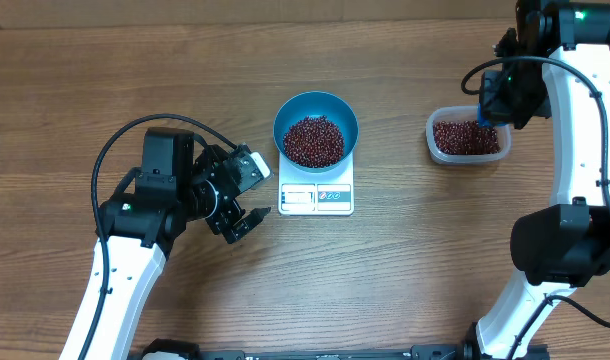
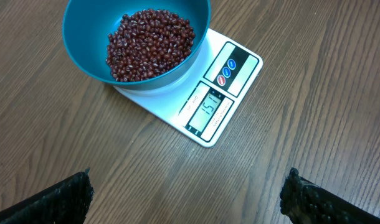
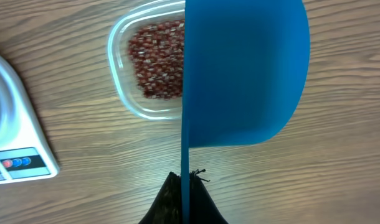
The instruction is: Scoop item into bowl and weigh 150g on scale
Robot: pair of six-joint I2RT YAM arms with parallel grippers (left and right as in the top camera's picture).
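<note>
Hidden: the scoop (image 3: 240, 74) filled the middle of the right wrist view with its smooth blue outer side. Its hollow faced away, so whether it carried anything could not be told. It also covered the right part of the tub (image 3: 124, 93).
Cut off: only a corner of the scale (image 2: 240, 68) showed at the left edge of the right wrist view. In the left wrist view only the two dark fingertips (image 2: 59, 199) entered at the bottom corners.
Hard to make out: the display (image 2: 209, 109) was lit with dark digits, tilted and too small to read with certainty. In the overhead view the scoop was only a blue sliver under the right arm.
Bowl (image 2: 84, 50): teal, round, stood on the scale's rear half and overhung it, leaving the display and buttons (image 2: 228, 67) uncovered.
Bowl contents: a mound of red-brown beans (image 2: 149, 43) covered the bottom, well below the rim.
Tub: clear, rounded-rectangular, on the table (image 1: 85, 80) well to the right of the scale. It held a shallow layer of the same beans.
Left gripper (image 2: 187, 199): jaws spread wide and holding nothing, above bare table near the scale's display end.
Right gripper (image 3: 184, 208): jaws pinched on the scoop's thin handle, with the scoop above the tub.
</note>
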